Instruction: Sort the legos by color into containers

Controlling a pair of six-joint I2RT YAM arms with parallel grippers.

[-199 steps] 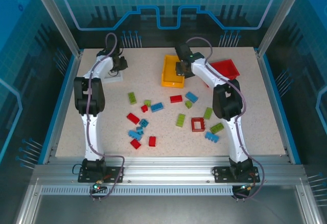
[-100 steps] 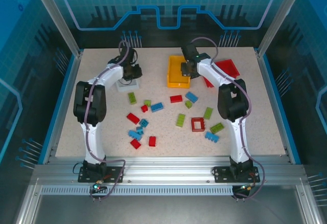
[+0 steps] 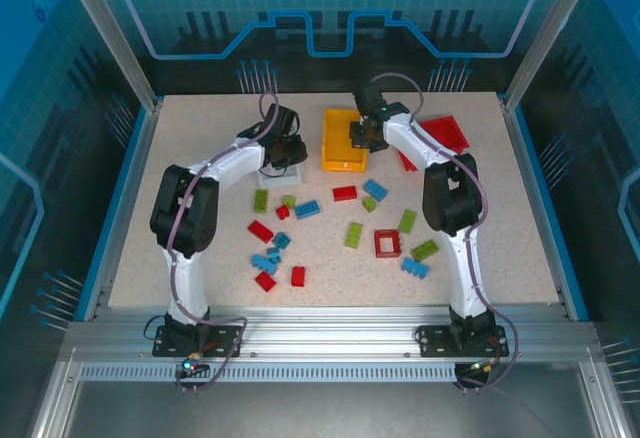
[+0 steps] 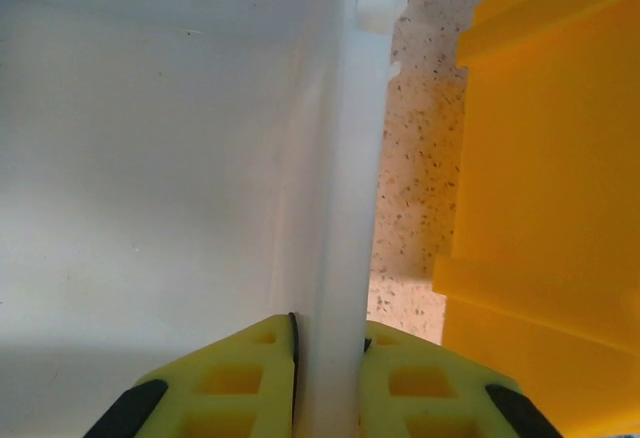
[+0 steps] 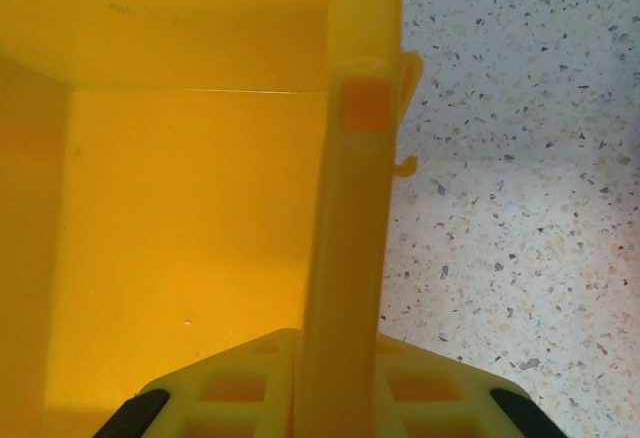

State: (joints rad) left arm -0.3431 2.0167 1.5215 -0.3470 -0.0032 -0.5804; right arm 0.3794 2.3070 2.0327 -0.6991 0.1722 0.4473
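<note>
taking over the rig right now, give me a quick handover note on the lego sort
Left pincer: shut on the wall of the white bin, which sits just left of the yellow bin.
Right pincer: shut on the wall of the yellow bin.
Red bin: at the far side of the table, right of the yellow bin.
Legos: red, blue and green, loose on the table nearer the bases.
Done: no brick sorted that I can see.
Left: release the bins, then sort every brick by color.

Top camera overlooks table (image 3: 520, 218); 2 close wrist cameras share yellow bin (image 4: 545, 158).
</note>
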